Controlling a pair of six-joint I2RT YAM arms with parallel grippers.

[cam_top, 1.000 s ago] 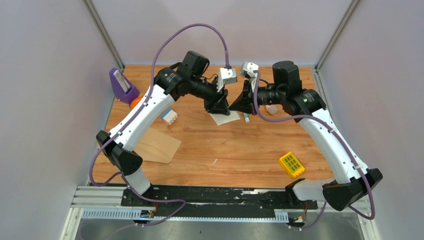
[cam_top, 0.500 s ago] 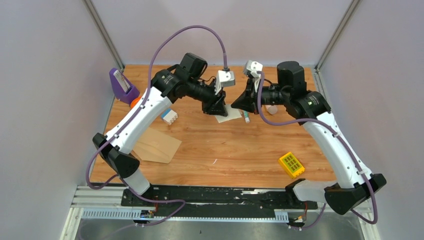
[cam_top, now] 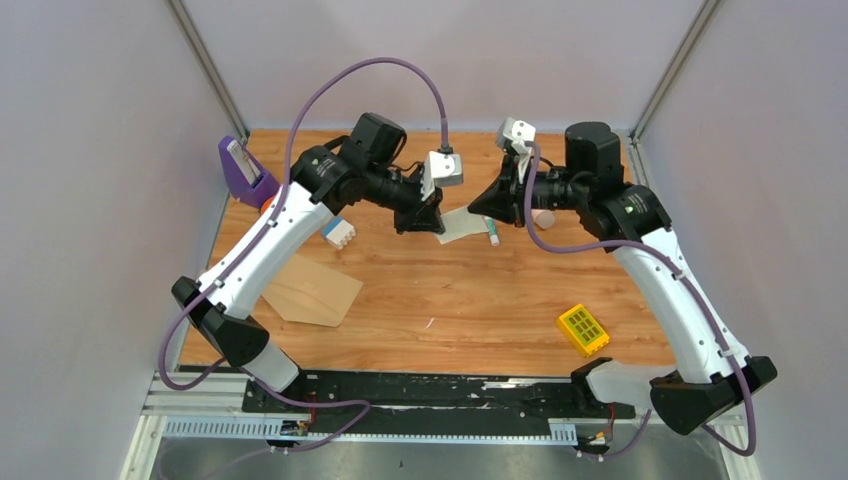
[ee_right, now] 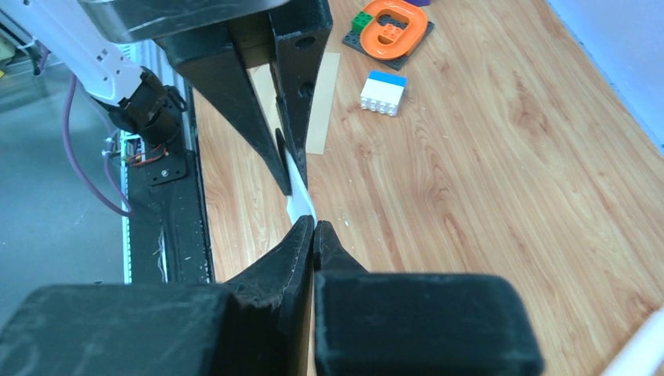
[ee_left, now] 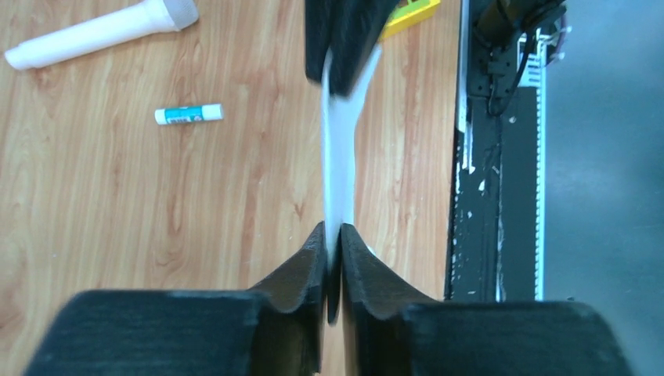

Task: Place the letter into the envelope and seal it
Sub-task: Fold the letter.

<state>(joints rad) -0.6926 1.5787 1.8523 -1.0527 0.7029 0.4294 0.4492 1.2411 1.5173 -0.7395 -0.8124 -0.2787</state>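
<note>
Hanging in the air over the far middle of the table (cam_top: pixel 470 300), the letter (ee_left: pixel 338 164) was stretched between the two grippers and touched no wood at all. From the left wrist it showed only as a thin pale strip seen edge-on, slightly bowed along its length.

The left gripper (ee_left: pixel 334 239) had one edge of the sheet, its black fingers pressed together with nothing but paper between them. The right gripper (ee_right: pixel 314 227) pinched the opposite edge in the same way, its fingers closed flat on the sheet with no gap that I could see. The two grippers faced each other, tip toward tip, very near one another, with just the short span of paper bridging them.

The envelope (cam_top: pixel 315 292) lay flat on the table well apart from all this, toward the near left, partly under the left arm's forearm, its pointed flap aimed at the left edge.

On the wood just below the held sheet lay a small glue stick (cam_top: pixel 493 236) with a teal label, and beside it, nearer the right arm, a white tube (ee_left: pixel 102 31). A white block with a blue top (cam_top: pixel 340 233) sat to the left of the grippers. Farther left, near the wall, stood a purple holder (cam_top: pixel 243 172) with an orange ring piece (ee_right: pixel 389 23) close by. A yellow studded block (cam_top: pixel 583 330) rested alone toward the near right.
</note>
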